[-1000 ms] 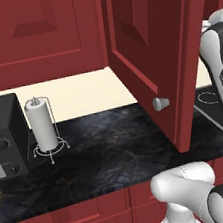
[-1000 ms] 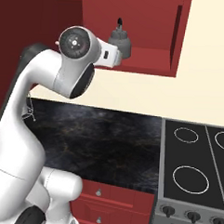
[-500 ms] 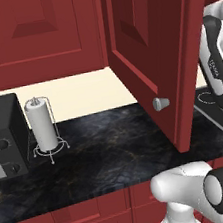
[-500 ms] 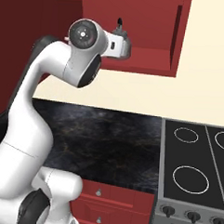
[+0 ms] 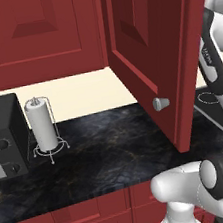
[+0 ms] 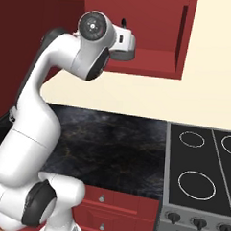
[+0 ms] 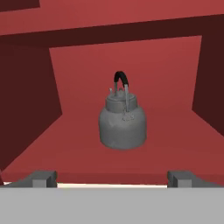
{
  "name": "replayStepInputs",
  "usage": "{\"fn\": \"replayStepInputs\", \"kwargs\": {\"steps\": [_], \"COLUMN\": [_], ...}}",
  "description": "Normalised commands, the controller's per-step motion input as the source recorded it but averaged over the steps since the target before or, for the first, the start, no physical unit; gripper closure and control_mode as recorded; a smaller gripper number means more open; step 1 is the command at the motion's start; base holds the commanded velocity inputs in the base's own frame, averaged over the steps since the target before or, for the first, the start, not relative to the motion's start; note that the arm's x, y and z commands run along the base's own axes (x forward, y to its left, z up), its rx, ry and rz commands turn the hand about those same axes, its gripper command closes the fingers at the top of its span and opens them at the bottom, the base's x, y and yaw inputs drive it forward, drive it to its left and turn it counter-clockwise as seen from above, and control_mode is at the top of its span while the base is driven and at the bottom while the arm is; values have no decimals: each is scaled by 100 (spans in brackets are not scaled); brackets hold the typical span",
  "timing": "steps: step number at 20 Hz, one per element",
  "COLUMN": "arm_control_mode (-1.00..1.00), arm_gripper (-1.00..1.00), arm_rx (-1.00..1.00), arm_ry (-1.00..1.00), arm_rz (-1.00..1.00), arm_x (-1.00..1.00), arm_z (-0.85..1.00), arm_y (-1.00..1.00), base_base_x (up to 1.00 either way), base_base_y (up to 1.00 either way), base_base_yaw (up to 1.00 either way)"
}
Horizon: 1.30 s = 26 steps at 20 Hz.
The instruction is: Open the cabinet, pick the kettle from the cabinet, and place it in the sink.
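Note:
The cabinet (image 6: 156,59) stands open, its red door (image 5: 157,51) swung out toward me with the silver knob (image 5: 161,103) at its lower edge. On the cabinet's shelf (image 7: 175,144) sits the grey kettle (image 7: 122,124), upright, with its dark arched handle on top. My gripper (image 7: 112,179) is open at the front edge of the shelf, level with the kettle and a short way from it, with nothing between its fingertips (image 7: 41,178). In the right base view my hand covers most of the kettle; its handle top (image 6: 123,23) pokes out above. The sink is out of view.
A paper towel roll (image 5: 42,125) on a wire stand and a black oven (image 5: 1,140) stand on the dark stone counter (image 5: 105,155). A stove top (image 6: 200,174) lies to the right. The open door juts over the counter beside my arm.
The arm has risen and swung the hand up to the cabinet opening, in front of the kettle. The jaws stayed open. The kettle and door have not moved.

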Motion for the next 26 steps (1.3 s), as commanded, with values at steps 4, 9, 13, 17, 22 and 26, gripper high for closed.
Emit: {"fn": "replayStepInputs", "kwargs": {"steps": [4,9,13,17,22,26], "arm_control_mode": [-100,-100,-100,-100,-100,-100], "arm_gripper": [-100,-100,-100,-100,-100,-100], "arm_rx": [0,0,0,-4,-1,-1], "arm_ry": [-1,-10,-5,0,1,0], "arm_rz": [2,2,0,0,0,0], "arm_x": [16,16,27,36,37,25], "arm_z": [0,0,0,1,7,10], "arm_y": [0,0,0,0,-3,-4], "base_base_x": [0,0,0,0,0,0], "base_base_y": [0,0,0,0,0,0], "base_base_yaw": [0,0,0,0,0,0]}}
